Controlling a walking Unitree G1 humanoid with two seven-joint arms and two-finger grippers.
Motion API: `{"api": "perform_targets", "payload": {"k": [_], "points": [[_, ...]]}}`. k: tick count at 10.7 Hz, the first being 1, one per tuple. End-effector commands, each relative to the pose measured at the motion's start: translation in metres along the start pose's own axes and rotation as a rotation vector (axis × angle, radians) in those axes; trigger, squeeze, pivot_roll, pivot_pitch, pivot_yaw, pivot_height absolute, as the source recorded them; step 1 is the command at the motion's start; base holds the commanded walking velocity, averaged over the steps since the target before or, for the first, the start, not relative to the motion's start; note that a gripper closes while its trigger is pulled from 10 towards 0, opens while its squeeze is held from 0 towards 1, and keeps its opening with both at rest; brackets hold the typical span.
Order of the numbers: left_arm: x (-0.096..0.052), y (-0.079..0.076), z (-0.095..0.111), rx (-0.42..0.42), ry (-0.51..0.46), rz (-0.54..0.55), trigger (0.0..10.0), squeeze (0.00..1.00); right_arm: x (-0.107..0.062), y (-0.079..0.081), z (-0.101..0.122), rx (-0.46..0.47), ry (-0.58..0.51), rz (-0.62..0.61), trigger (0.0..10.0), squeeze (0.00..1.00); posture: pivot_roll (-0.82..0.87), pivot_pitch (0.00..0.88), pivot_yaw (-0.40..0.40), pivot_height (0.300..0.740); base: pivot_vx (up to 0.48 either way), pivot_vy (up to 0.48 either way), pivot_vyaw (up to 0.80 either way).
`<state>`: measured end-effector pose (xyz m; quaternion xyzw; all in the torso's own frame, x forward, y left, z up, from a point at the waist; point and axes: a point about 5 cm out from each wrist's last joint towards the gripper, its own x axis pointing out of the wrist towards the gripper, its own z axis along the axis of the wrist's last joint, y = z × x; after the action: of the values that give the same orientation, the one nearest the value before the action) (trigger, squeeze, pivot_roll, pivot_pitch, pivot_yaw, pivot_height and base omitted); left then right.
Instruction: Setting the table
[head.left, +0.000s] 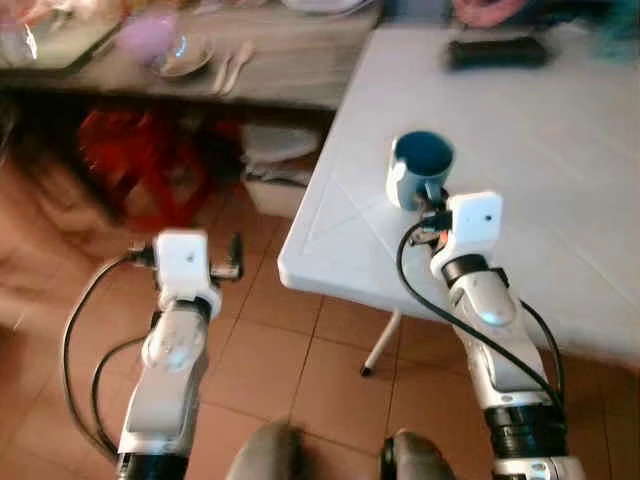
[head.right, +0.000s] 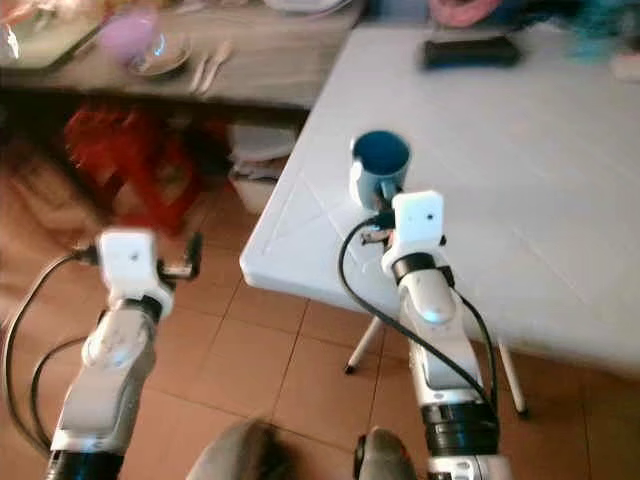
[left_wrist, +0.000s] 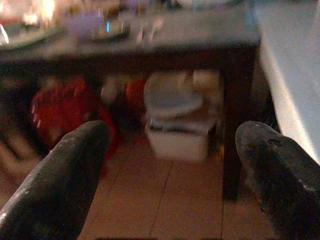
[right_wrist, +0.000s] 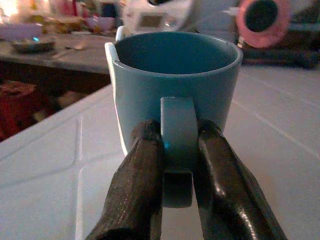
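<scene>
Right gripper (right_wrist: 177, 150) is clamped on the handle of the blue mug (right_wrist: 175, 85), one black finger (right_wrist: 142, 165) each side of it, pads tight on the handle, per R wrist cam. Mug is upright, mouth up, nothing visible inside from what I see. It is held just above the white folding table (head.left: 560, 180), near the table's corner closest to me, and R arm reaches in over that edge. In head cam the mug (head.left: 420, 165) is directly ahead of the R wrist.

Left gripper (left_wrist: 170, 170) is spread wide, nothing between the fingers. L arm is held out over the tiled floor (head.left: 290, 350), off to the side of the white table, not touching anything. L wrist cam looks under the wooden table (head.left: 290, 70), where I see a white bucket w/ lid (left_wrist: 177, 130) and something red (left_wrist: 65, 107) beside it on the floor, too blurred to ID.

Far side of the white table: a dark flat object (head.left: 497, 52), can't tell what it is. On the wooden table: a saucer-like dish (head.left: 185, 60) w/ a purple item (head.left: 148, 35) just beside it, and pale cutlery (head.left: 232, 68) near the dish. Head cam is blurry, esp. on the left.
</scene>
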<state>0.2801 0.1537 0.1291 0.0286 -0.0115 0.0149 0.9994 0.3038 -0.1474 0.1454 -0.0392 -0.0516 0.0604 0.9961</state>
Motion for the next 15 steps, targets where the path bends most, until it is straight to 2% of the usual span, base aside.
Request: {"api": "perform_targets", "payload": {"k": [1, 3, 4, 5, 6, 7, 8, 11, 15], "points": [[-0.001, 0.006, -0.004, -0.004, 0.003, 0.017, 10.0, 0.0, -0.003, 0.008, 0.004, 0.029, -0.023, 0.007, 10.0, 0.0, -0.02, 0.112, 0.097, 0.74, 0.0, 0.48, 0.0], [-0.005, -0.006, -0.008, -0.082, 0.0, -0.045, 10.0, 0.0, -0.009, 0.002, 0.007, 0.037, -0.058, -0.036, 10.0, 0.0, -0.02, 0.094, 0.077, 0.74, 0.0, 0.48, 0.0], [-0.004, -0.007, -0.01, -0.106, 0.006, -0.043, 10.0, 0.0, -0.009, -0.001, 0.005, 0.065, -0.04, -0.08, 10.0, 0.0, -0.02, 0.1, 0.079, 0.74, 0.0, 0.48, 0.0], [0.0, -0.01, -0.008, -0.113, -0.003, -0.062, 10.0, 0.0, -0.005, 0.001, 0.006, -0.013, -0.049, -0.087, 10.0, 0.0, -0.02, 0.101, 0.083, 0.74, 0.0, 0.48, 0.0], [0.003, -0.011, -0.005, -0.11, -0.017, -0.079, 10.0, 0.0, -0.003, 0.005, 0.006, 0.078, -0.045, -0.062, 10.0, 0.0, -0.02, 0.1, 0.086, 0.74, 0.0, 0.48, 0.0], [0.003, -0.012, -0.003, -0.105, -0.024, -0.086, 10.0, 0.0, -0.002, 0.002, 0.007, 0.07, -0.045, -0.083, 10.0, 0.0, -0.02, 0.114, 0.09, 0.74, 0.0, 0.48, 0.0], [0.0, -0.012, -0.005, -0.1, -0.02, -0.088, 10.0, 0.0, -0.006, 0.001, 0.001, 0.111, -0.001, -0.083, 10.0, 0.0, -0.03, 0.102, 0.093, 0.74, 0.0, 0.458, 0.0], [0.002, -0.019, -0.004, -0.084, -0.037, -0.121, 10.0, 0.0, -0.008, 0.0, 0.007, 0.106, -0.043, -0.054, 10.0, 0.0, -0.05, 0.084, 0.097, 0.74, 0.112, 0.408, 0.0], [0.002, -0.024, -0.001, -0.076, -0.055, -0.144, 10.0, 0.0, -0.006, -0.003, 0.011, 0.099, -0.056, -0.047, 10.0, 0.0, -0.06, 0.082, 0.088, 0.74, 0.471, 0.0, 0.0]]}}
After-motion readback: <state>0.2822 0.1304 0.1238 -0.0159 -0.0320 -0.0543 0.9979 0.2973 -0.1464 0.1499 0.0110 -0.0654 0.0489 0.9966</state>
